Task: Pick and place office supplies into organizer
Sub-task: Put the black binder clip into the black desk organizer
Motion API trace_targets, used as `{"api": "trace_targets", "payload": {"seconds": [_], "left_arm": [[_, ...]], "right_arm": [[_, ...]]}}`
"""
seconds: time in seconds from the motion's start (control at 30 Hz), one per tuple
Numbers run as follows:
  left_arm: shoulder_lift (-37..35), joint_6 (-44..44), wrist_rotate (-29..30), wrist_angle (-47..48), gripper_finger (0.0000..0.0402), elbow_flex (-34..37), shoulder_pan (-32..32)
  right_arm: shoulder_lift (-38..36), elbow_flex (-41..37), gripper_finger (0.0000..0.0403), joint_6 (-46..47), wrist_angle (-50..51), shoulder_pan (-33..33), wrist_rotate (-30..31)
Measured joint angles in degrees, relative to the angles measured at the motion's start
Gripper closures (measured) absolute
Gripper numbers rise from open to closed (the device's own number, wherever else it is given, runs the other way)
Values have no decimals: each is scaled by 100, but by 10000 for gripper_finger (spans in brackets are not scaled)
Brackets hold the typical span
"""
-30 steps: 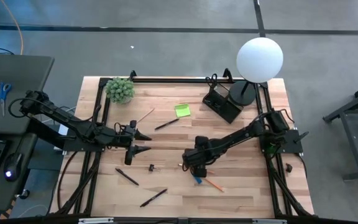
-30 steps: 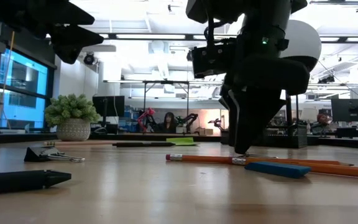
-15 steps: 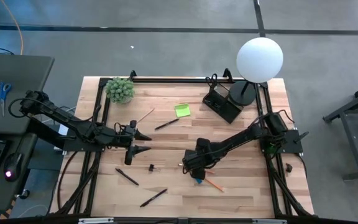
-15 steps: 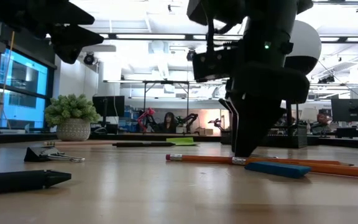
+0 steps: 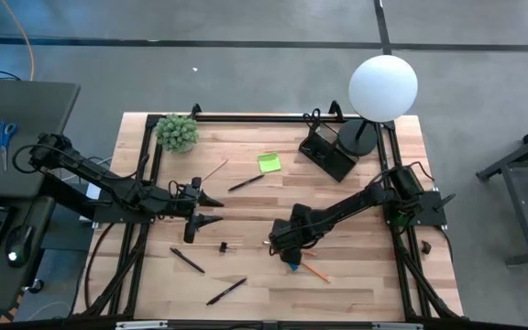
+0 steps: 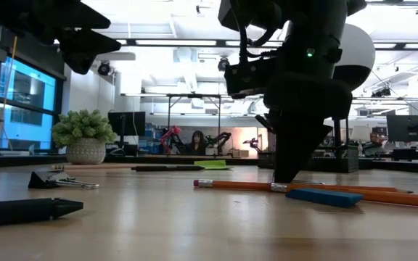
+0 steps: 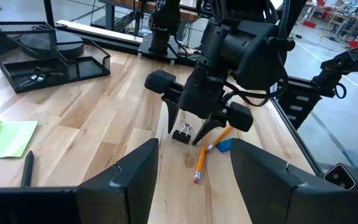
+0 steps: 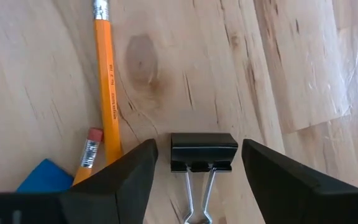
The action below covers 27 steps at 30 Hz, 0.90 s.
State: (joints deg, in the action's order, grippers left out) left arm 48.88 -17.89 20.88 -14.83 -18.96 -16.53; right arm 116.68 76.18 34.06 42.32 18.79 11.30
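Binder clip [image 8: 203, 151] lies flat on the bench, just beside the orange pencil [image 8: 106, 79]; the right hand [image 8: 197, 163], fingers spread, straddles it to pinch. Left hand [image 5: 207, 209] waits spread, well apart.

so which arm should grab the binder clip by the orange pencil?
Right. The right gripper is already down at the table, open fingers on either side of the binder clip. The left gripper hangs open farther off, not over the clip.
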Motion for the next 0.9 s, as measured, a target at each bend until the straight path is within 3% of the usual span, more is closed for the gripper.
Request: {"api": "trace_targets", "payload": {"seconds": [0.37,0.57,0.73,0.9], "left_arm": [[0,0,0,0,213,0,0],[0,-1,62,0,213,0,0],[0,-18,162,-11,213,0,-2],[1,1,188,-17,213,0,-2]], "right_arm": [[9,0,283,-175,-25,2,-124],[-62,-19,283,-408,0,0,-111],[-432,-72,262,-780,212,-207,334],[-938,-41,276,-1229,430,-664,909]]}}
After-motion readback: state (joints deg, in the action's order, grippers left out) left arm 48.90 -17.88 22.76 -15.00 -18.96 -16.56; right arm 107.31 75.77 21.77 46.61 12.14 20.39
